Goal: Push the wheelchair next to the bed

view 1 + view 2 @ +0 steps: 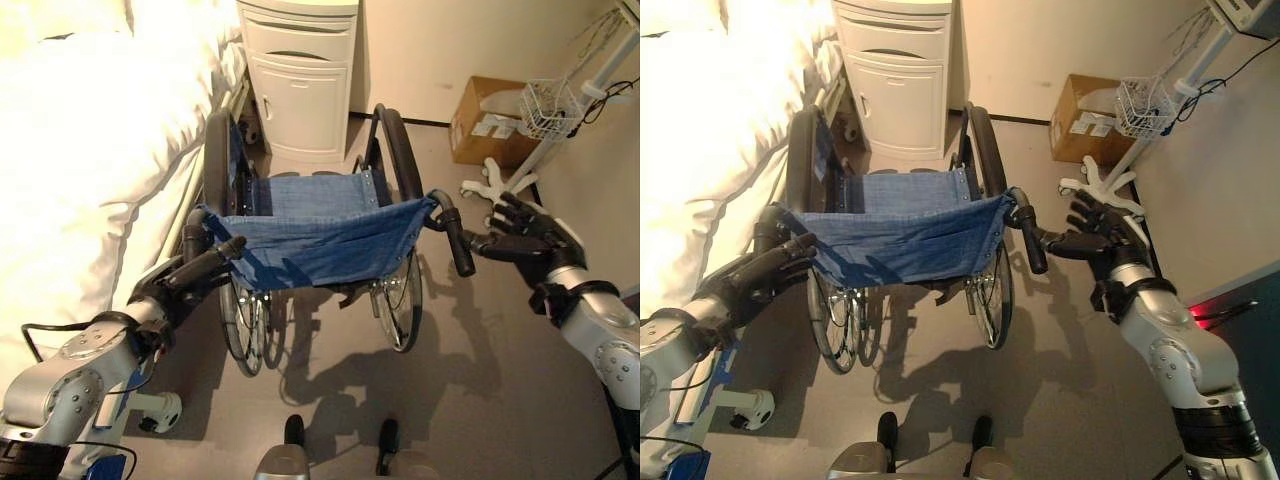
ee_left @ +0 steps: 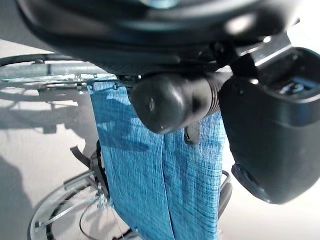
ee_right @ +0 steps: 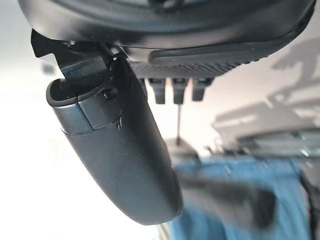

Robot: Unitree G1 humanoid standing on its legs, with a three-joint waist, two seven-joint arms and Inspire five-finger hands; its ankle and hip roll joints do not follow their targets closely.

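Observation:
The wheelchair (image 1: 320,220) has a blue cloth seat and back and black push handles, and stands facing away from me beside the bed (image 1: 80,150). My left hand (image 1: 175,285) is open at the left push handle (image 2: 165,100), which lies between palm and thumb. My right hand (image 1: 530,235) hovers open just right of the right push handle (image 1: 455,240). Its fingers are spread and its thumb (image 3: 115,150) points at the grip, with a small gap between them.
A white bedside cabinet (image 1: 300,80) stands straight ahead of the wheelchair against the wall. At the back right a cardboard box (image 1: 485,120) sits on the floor beside a white wheeled stand (image 1: 495,185) carrying a wire basket (image 1: 550,105). Grey floor lies open right of the chair.

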